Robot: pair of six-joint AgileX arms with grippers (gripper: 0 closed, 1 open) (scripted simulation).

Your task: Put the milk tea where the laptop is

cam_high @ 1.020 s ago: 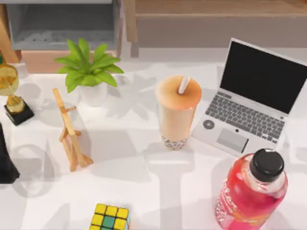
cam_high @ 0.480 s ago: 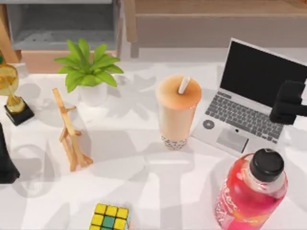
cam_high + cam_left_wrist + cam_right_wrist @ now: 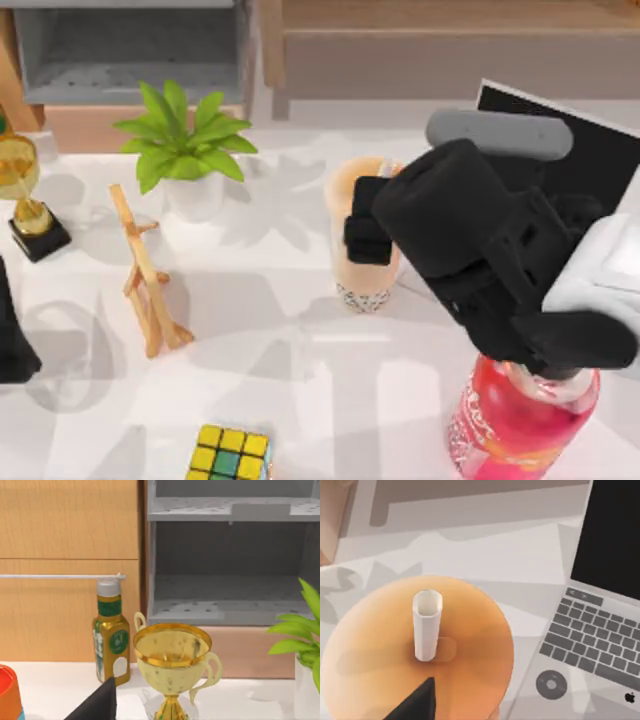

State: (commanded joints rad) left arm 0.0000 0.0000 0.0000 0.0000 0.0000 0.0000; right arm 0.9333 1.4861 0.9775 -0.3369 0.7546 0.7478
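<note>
A: Where is the milk tea (image 3: 352, 255)?

B: Standing upright on the white table (image 3: 280, 400), at the centre of the top view, just left of the laptop (image 3: 600, 150). The right arm covers its lid and right side there. In the right wrist view the orange lid (image 3: 375, 645) and white straw (image 3: 426, 625) fill the lower left, with the laptop's keyboard (image 3: 600, 645) at the right.

A: And the right gripper (image 3: 368, 225)?

B: It sits at the cup's upper part, centre of the top view. Whether its fingers are apart or together, I cannot tell; the arm's black body hides them.

A: The left arm?

B: Parked at the left edge of the top view; only a dark part (image 3: 12, 340) shows, and I cannot tell the state of its fingers.

A: What else is on the table?

B: A potted plant (image 3: 185, 150) at upper left, a gold trophy (image 3: 22, 190) at the far left, a wooden stand (image 3: 145, 275) below the plant, a Rubik's cube (image 3: 230, 455) at the bottom edge, and a pink-red bottle (image 3: 515, 420) at lower right, its cap under the arm. The left wrist view shows the trophy beside a green-gold bottle (image 3: 111, 635).
</note>
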